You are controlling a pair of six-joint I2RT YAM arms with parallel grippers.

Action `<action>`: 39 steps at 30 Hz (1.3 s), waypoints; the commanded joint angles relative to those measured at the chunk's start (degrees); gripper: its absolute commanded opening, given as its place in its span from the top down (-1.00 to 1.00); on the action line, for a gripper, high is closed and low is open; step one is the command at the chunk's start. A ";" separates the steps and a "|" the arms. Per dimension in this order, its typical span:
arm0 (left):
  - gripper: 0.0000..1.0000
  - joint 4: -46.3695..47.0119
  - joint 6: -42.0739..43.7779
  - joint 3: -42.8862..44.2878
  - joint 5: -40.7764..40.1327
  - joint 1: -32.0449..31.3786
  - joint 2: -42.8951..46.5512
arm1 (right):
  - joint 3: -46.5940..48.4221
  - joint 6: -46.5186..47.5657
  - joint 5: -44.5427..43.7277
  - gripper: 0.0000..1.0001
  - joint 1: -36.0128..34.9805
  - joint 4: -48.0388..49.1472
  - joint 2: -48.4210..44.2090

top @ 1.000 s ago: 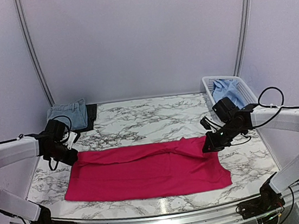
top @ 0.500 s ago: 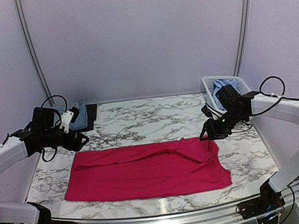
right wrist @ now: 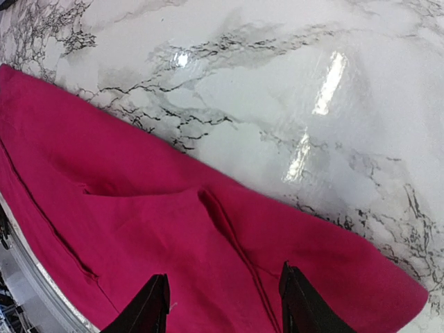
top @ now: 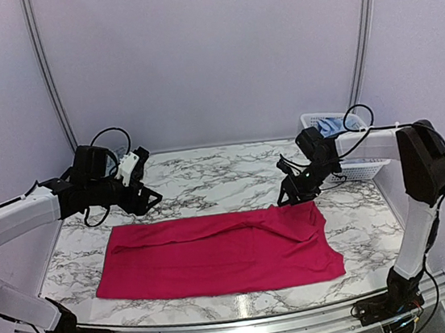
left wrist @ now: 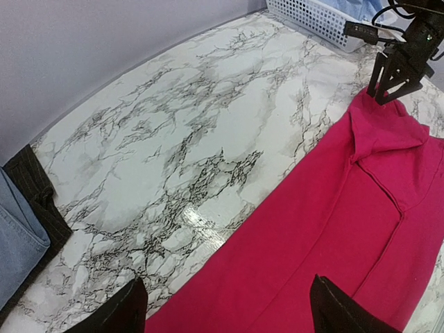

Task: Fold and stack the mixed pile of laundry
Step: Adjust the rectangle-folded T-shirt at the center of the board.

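Pink-red T-shirt (top: 217,252) lies flat on the marble table (top: 208,180), left pincer (top: 152,199) and right pincer (top: 286,199) hovering spread, empty.

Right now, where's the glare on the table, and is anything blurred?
Right wrist: bright streaks on the marble table, pink-red T-shirt sharp. Left wrist: one small glint beside the T-shirt. Top external: pale sheen along the table's near edge, nothing blurred.

The white marbled counter (top: 208,180) is carrying one bright pink-red T-shirt (top: 217,252), one faded blue denim piece (left wrist: 14,239), one dark striped garment (left wrist: 31,184) and one white slatted plastic basket (top: 361,170) holding one light blue shirt (top: 330,126).
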State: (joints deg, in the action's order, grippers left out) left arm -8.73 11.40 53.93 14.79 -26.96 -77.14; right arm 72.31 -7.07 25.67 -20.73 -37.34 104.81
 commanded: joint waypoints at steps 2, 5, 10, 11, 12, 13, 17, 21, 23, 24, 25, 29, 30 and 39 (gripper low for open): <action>-0.68 2.04 1.32 1.11 -1.02 -0.20 -0.58 | 3.61 3.65 1.75 0.01 -0.80 -0.61 4.26; -0.68 2.05 1.43 1.01 -1.58 -0.20 -0.86 | 3.85 4.12 2.22 0.04 -1.36 -0.27 6.26; -0.68 2.14 1.68 1.12 -1.92 -0.21 -1.20 | 4.35 4.79 4.19 0.16 -1.78 -0.19 8.97; -0.68 2.14 1.76 1.09 -2.03 -0.20 -1.25 | 4.47 4.87 4.52 0.17 -1.99 -0.35 9.08; -0.68 2.14 1.86 1.07 -2.11 -0.20 -1.36 | 4.50 4.97 4.72 0.21 -2.22 -0.50 9.12; -0.68 2.07 1.95 1.08 -2.18 -0.20 -1.41 | 4.51 5.15 4.97 0.25 -2.40 -0.72 8.92; -0.69 2.12 2.20 1.09 -2.63 -0.20 -1.69 | 4.06 5.29 5.90 0.44 -2.90 -1.43 7.65; -0.69 2.14 2.25 1.14 -3.01 -0.20 -1.83 | 3.74 4.83 5.22 0.47 -3.17 -2.85 4.54; -0.69 2.14 2.12 1.17 -3.01 -0.24 -1.81 | 3.33 4.09 4.17 0.43 -3.17 -3.06 2.84; -0.69 2.14 2.14 1.18 -3.09 -0.20 -1.84 | 3.36 3.71 3.32 0.35 -3.17 -3.27 2.09; -0.69 2.14 2.06 1.25 -3.05 -0.20 -1.88 | 3.33 3.45 2.48 0.31 -3.17 -3.35 1.51; -0.68 2.30 1.87 1.24 -2.68 -0.20 -2.00 | 3.85 3.36 1.79 0.50 -3.16 -3.29 0.59; -0.69 2.31 1.82 1.26 -2.59 -0.20 -1.97 | 4.14 3.54 2.52 0.61 -3.18 -3.50 0.90; -0.69 2.30 1.96 0.89 -2.72 -0.21 -1.26 | 5.44 3.88 -0.61 0.34 -3.08 -3.51 4.29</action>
State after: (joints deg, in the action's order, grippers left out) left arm -7.53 13.06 53.93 11.99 -27.03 -78.56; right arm 75.20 -3.18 27.40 -23.31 -40.64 106.65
